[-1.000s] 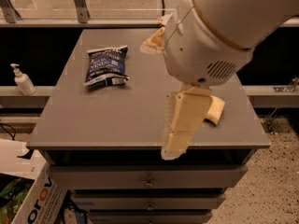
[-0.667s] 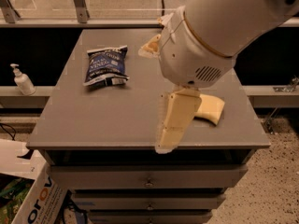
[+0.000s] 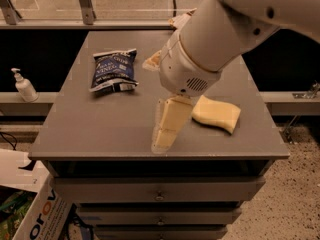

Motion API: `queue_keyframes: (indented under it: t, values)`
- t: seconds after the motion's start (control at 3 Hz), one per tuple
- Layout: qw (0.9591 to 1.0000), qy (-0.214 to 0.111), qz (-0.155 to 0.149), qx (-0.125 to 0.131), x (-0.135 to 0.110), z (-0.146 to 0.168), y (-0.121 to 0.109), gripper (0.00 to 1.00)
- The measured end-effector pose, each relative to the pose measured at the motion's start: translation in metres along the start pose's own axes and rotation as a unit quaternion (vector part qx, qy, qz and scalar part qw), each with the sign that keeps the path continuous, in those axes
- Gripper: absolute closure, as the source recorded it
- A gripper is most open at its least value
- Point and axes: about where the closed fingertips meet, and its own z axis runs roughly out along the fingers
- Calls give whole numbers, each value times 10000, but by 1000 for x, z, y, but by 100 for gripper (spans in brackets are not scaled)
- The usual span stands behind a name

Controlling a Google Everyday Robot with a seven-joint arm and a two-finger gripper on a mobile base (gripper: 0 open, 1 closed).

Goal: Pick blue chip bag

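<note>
The blue chip bag (image 3: 114, 70) lies flat on the grey table top (image 3: 100, 129), at the back left, dark navy with white lettering. My gripper (image 3: 164, 136) hangs from the big white arm (image 3: 210, 39) over the front middle of the table, its cream tip well above the surface. It is to the right of the bag and nearer the front edge, well apart from it. Nothing shows in the gripper.
A pale yellow sponge (image 3: 216, 114) lies just right of the gripper. A brown-and-white bag (image 3: 151, 61) is mostly hidden behind the arm. A soap bottle (image 3: 22, 85) stands on a ledge at the left. A cardboard box (image 3: 40, 219) is on the floor at the lower left. Drawers sit below the table top.
The arm and gripper have shifted left, toward the bag's side of the table, uncovering more of the sponge. The bag has not moved.
</note>
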Motion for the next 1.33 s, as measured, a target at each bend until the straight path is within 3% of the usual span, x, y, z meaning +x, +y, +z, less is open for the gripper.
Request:
queue_keyframes:
  t: [0.67,1.33]
  values:
    - [9989,-370,271,-134,4,37,-26,0]
    - [9925,-940,787,29,-4,56,-45,0]
